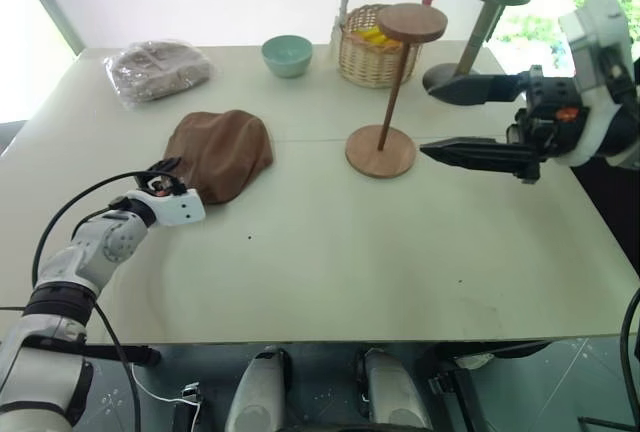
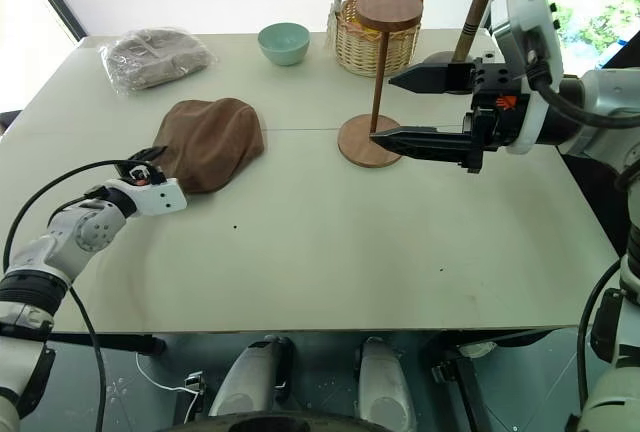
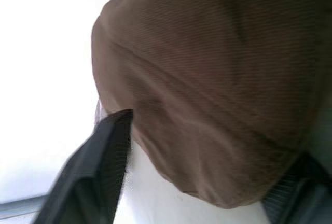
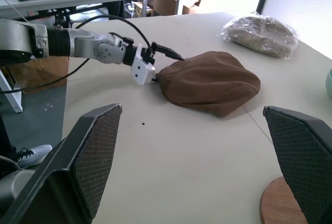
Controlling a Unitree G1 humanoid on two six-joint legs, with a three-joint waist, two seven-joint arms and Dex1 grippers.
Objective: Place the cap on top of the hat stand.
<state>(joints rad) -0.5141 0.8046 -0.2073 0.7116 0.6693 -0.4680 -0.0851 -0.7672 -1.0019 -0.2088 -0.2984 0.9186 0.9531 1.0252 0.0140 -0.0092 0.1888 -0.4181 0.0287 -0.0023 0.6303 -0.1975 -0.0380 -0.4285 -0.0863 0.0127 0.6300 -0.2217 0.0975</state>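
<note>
Cap (image 1: 221, 153) lies flat on the worktop (image 1: 330, 252), well apart from the hat stand (image 1: 392, 87), whose top disc is bare. Left gripper (image 3: 207, 182) has its fingers apart, straddling the cap's near edge, not clamped; right gripper (image 2: 400, 107) hangs wide open beside the stand. Grasp, lift and placing all remain.
</note>
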